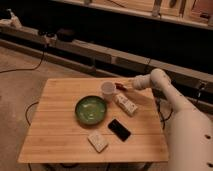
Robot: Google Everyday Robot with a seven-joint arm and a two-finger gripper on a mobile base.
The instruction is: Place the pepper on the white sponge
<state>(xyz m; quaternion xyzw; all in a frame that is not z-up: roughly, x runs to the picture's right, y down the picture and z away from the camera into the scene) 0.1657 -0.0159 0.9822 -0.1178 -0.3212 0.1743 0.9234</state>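
Note:
The pepper (119,85) is a small dark red piece just right of the white cup (107,90), at the tip of my gripper (123,88). The gripper reaches in from the right over the far side of the wooden table (60,130), beyond the long white block with dark marks (126,104). Whether the pepper rests on the table or is held, I cannot tell. The white sponge (97,141) lies near the table's front edge, left of the black phone (119,129) and well away from the gripper.
A green bowl (90,109) sits mid-table, between the cup and the sponge. My white arm (175,107) crosses the table's right edge. A dark shelf with cables runs behind the table.

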